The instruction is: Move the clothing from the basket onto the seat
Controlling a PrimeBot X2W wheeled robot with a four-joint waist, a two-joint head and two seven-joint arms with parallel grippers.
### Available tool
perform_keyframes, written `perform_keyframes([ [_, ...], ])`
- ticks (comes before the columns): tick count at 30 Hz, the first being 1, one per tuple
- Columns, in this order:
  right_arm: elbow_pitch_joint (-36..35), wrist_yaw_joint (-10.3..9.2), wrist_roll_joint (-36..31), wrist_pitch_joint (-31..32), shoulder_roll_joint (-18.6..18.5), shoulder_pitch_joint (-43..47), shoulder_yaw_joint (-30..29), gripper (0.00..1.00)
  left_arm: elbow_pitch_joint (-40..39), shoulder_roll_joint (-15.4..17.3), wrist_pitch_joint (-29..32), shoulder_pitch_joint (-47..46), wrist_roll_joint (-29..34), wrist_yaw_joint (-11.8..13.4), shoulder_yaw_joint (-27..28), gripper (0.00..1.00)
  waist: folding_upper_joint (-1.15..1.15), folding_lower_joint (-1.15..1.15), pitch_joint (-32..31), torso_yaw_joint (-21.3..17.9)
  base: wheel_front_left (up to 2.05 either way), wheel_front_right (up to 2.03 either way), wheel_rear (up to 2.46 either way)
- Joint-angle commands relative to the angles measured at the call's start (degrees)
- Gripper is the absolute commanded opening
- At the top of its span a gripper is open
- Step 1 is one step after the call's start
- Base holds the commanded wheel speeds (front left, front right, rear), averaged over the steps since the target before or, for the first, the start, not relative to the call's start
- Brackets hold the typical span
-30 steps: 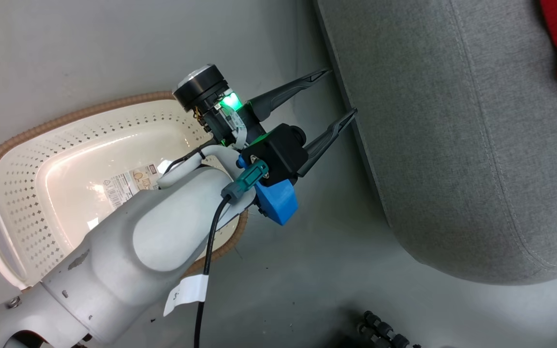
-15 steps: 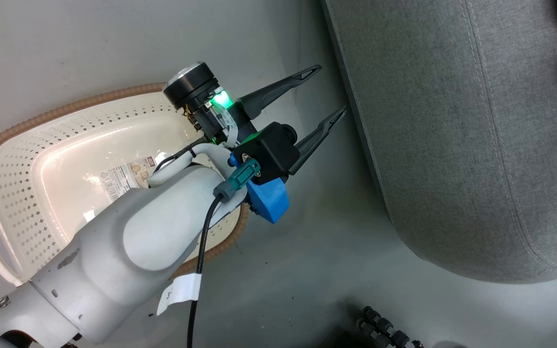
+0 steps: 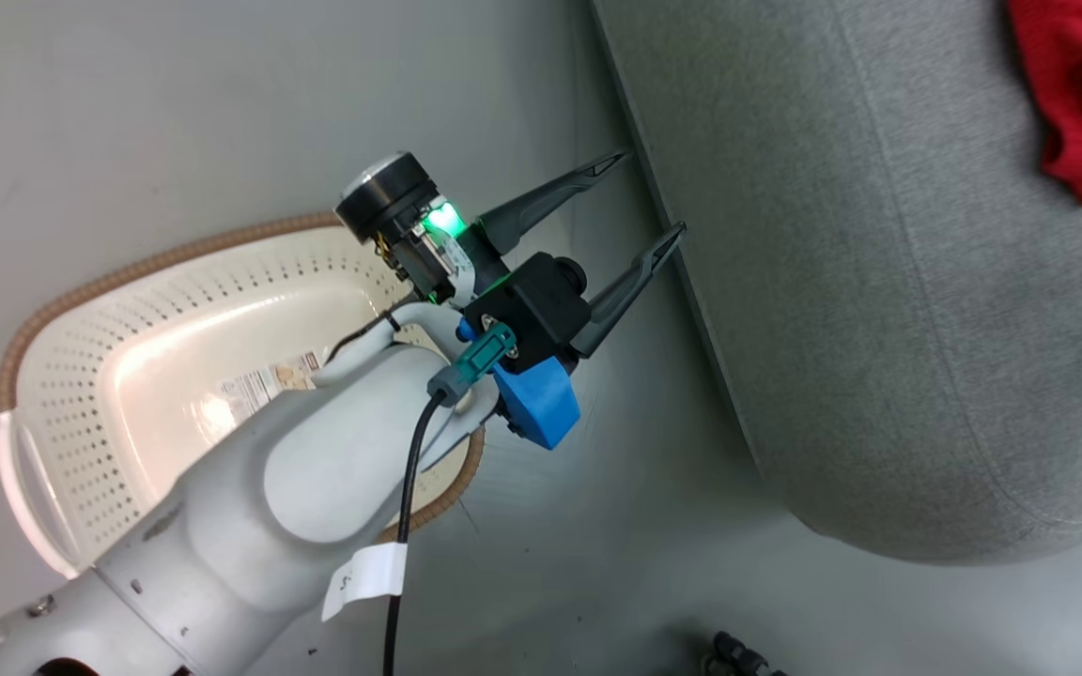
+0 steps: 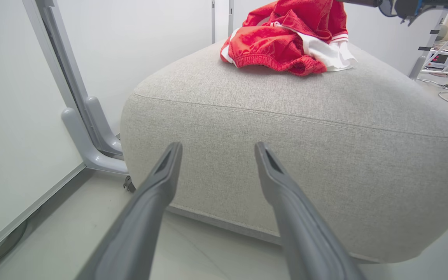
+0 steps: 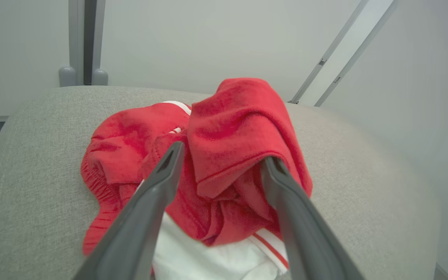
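The head view looks steeply down, while both wrist views face the seat closely, sharing its clothing.

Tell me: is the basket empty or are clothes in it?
Empty, where visible: the basket shows a bare floor with its sticker; the forearm hides one part. The red clothes lie on the seat.

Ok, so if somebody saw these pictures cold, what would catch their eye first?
The bright red clothing, heaped on top of the big grey seat, with the right gripper over it, jaws spread either side of a fold. Next, the left gripper, jaws open and holding nothing, pointing at the seat's side, its arm over the cream basket on the floor, whose visible base shows just a sticker.
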Motion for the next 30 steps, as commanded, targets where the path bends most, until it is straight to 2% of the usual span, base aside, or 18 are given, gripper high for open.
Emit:
perform_keyframes([
  [1,-1.1,0.00,-0.5,0.0,-0.1,2.1,-0.4,1.00,0.1,-0.6,-0.3,0.9,-0.4,0.3,0.4,1.00,0.00,0.00,-2.7,0.3,0.00,0.00,0.00],
  [9,-8.8,0.00,-1.7,0.0,-0.7,8.0,0.7,1.00,-2.5,-2.7,-0.4,7.2,-1.5,1.6,6.6,1.00,0.00,0.00,-12.0,2.1,0.00,0.00,0.00],
  [15,-13.8,0.01,-1.5,0.0,-0.7,10.2,5.7,1.00,-5.0,-4.1,-0.4,12.6,-0.8,2.7,14.5,1.00,0.00,0.00,-18.1,5.8,0.00,0.00,0.00],
  [25,-15.6,0.01,-0.4,0.0,2.1,11.8,16.8,1.00,-7.5,-6.0,-0.4,21.2,1.5,4.3,30.1,1.00,0.00,0.00,-25.1,13.2,0.00,0.00,0.00],
  [30,-15.1,0.01,0.1,0.0,3.9,13.3,20.5,1.00,-7.8,-6.6,-0.4,25.0,3.3,4.4,36.9,1.00,0.00,0.00,-28.0,16.6,0.00,0.00,0.00],
])
